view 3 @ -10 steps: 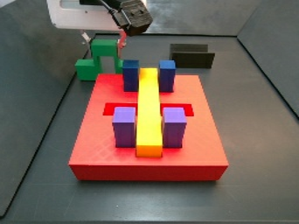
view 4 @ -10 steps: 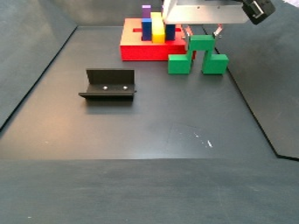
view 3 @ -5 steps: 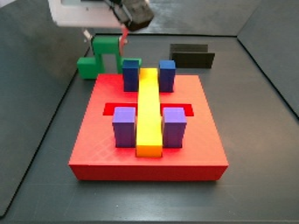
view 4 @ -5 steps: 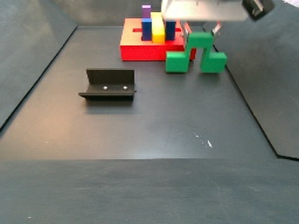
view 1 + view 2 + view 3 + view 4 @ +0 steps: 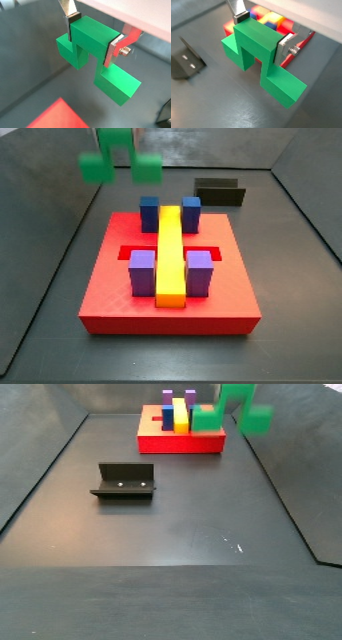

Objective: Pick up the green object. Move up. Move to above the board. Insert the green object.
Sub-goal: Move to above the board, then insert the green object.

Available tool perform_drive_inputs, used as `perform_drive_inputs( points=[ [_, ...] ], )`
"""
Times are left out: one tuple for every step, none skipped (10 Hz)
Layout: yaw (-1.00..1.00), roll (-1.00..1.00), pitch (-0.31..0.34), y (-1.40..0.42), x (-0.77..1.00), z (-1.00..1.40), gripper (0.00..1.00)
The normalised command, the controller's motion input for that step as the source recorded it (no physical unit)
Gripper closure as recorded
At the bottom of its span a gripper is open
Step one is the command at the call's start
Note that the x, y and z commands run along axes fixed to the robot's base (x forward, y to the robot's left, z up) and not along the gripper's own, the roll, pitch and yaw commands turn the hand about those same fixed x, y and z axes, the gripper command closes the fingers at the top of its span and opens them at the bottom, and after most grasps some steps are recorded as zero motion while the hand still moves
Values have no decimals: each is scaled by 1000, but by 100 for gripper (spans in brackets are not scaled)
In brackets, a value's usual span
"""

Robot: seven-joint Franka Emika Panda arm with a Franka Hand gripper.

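The gripper [image 5: 92, 39] has its flat silver fingers [image 5: 113, 50] pinching the raised middle cube of the bright green blocky arch [image 5: 93, 52], seen in both wrist views [image 5: 261, 60]. Compared with a second ago, the arch [image 5: 118, 160] has risen well clear of the dark desk [image 5: 174, 524] and hangs blurred near the top edge in both side views [image 5: 235, 412], beyond the far end of the large flat red square board [image 5: 170, 278]. The board's blocks and the dark L-shaped fixture [image 5: 124, 481] are unchanged.
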Motion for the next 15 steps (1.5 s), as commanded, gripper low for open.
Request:
perform_drive_inputs(
  points=[
    [-10, -73, 7, 1, -61, 1400, 100],
    [-9, -59, 50, 1, 42, 1400, 100],
    [-9, -48, 87, 0, 55, 808, 100],
    [-10, -45, 105, 4, 36, 324, 100],
    [-66, -93, 244, -1400, 974, 364, 100],
    [-58, -74, 247, -1400, 963, 356, 100],
    [-8, 42, 338, -1400, 1065, 307, 100],
    [-9, 21, 322, -1400, 1148, 347, 100],
    [-1, 54, 272, -937, 786, 266, 100],
    [6, 73, 189, -566, 472, 161, 100],
    [6, 36, 71, -263, 203, 86, 100],
    [0, 0, -17, 0, 114, -63, 100],
    [0, -14, -77, -34, 274, -103, 100],
    [0, 71, -51, -337, 480, -166, 100],
    [0, 231, 0, -554, 623, -234, 100]
  ],
)
